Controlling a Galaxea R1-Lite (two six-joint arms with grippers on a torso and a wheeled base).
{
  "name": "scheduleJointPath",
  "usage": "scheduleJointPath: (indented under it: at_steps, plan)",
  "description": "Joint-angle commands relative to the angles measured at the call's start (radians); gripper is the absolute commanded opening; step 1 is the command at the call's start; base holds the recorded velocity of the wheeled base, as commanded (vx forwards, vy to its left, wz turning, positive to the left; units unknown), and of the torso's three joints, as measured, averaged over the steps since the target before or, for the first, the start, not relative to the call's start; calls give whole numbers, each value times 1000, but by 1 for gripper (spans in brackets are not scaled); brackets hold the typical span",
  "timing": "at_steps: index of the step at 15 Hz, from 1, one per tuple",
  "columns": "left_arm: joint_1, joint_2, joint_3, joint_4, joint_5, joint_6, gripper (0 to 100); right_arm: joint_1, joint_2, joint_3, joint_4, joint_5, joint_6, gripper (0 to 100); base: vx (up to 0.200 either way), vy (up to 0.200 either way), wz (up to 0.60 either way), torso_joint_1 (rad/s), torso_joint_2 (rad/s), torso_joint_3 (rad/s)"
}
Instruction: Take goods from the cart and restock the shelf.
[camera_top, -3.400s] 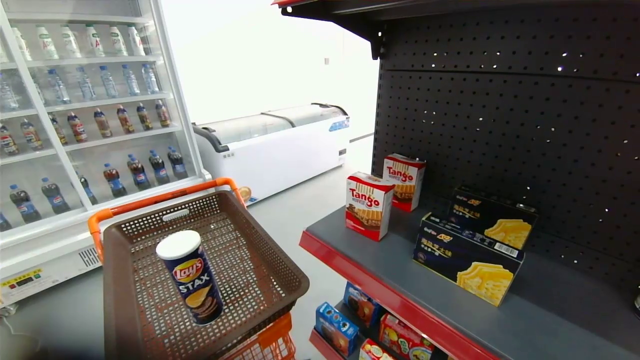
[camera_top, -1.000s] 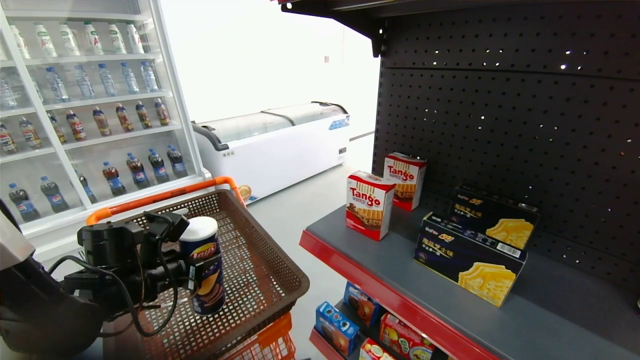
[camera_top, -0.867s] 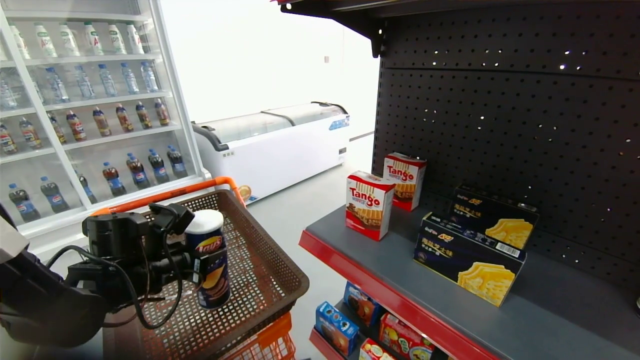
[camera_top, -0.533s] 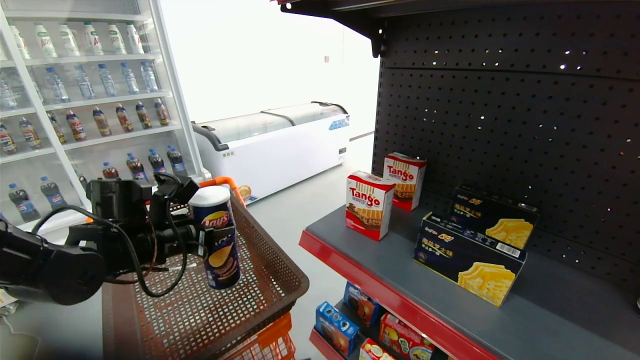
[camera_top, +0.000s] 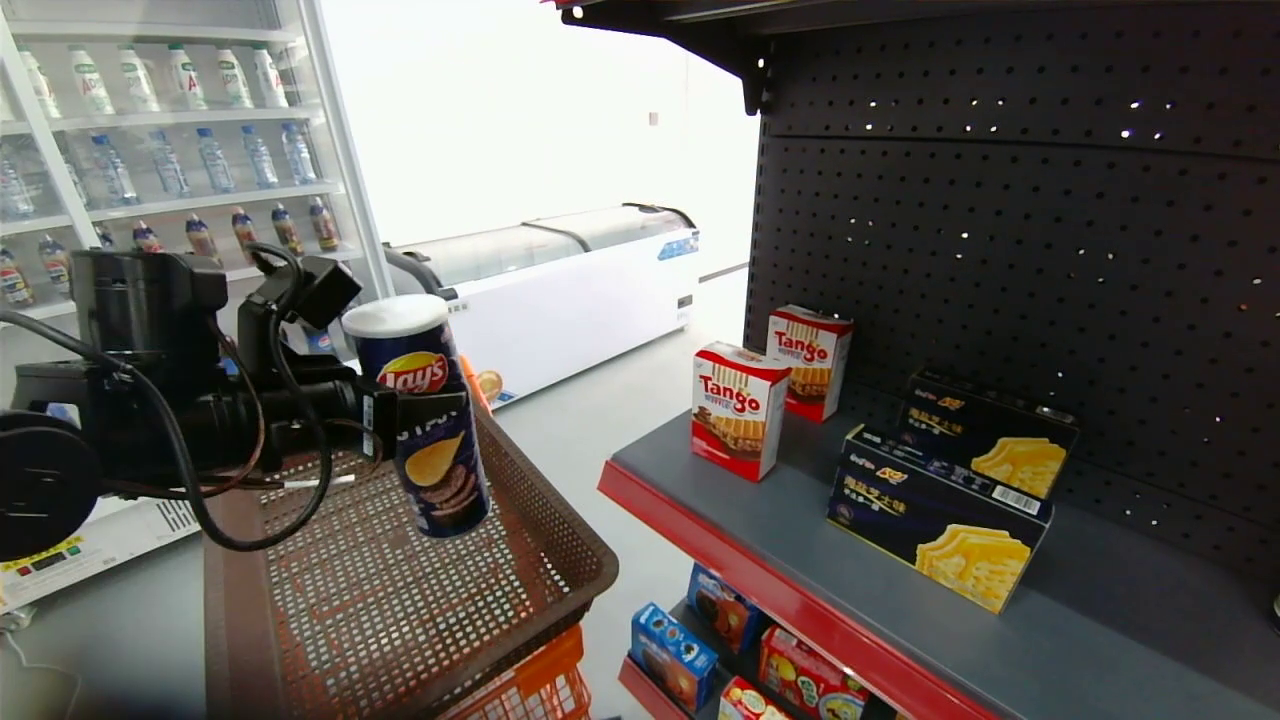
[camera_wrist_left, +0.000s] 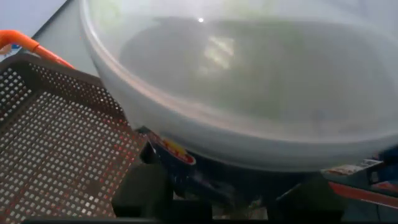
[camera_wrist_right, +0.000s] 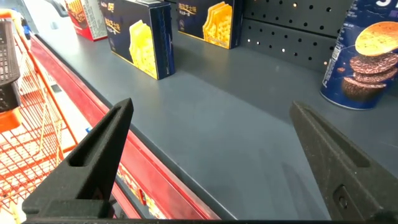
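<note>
The left gripper (camera_top: 405, 412) pinches a chip can (camera_top: 437, 478) by its middle, nearly upright and clear above the cart basket (camera_top: 575, 560). Carrying it level across to the bare shelf (camera_top: 770, 520) front, wide of the wafer boxes (camera_top: 738, 410), looks the safest course.

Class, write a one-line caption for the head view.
Left gripper holds a chip can above the cart basket, beside a half-stocked shelf.

Glossy chips can (camera_top: 432, 455) (smooth plastic lid (camera_top: 395, 315)), perforated plastic basket (camera_top: 545, 515), matt shelf (camera_top: 780, 520)
</note>
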Motion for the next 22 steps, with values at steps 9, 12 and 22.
scheduleJointPath:
  at_steps: [9,12,22]
  plan:
    - [-76,-81,42,-58,26,32,0,0,1,0,0,1,0,100,0,0,0,0,0,0]
    - [-130,-125,113,-59,20,34,0,0,1,0,0,1,0,100,0,0,0,0,0,0]
    - [-199,-242,208,-56,-94,17,0,0,1,0,0,1,-1,100,0,0,0,0,0,0]
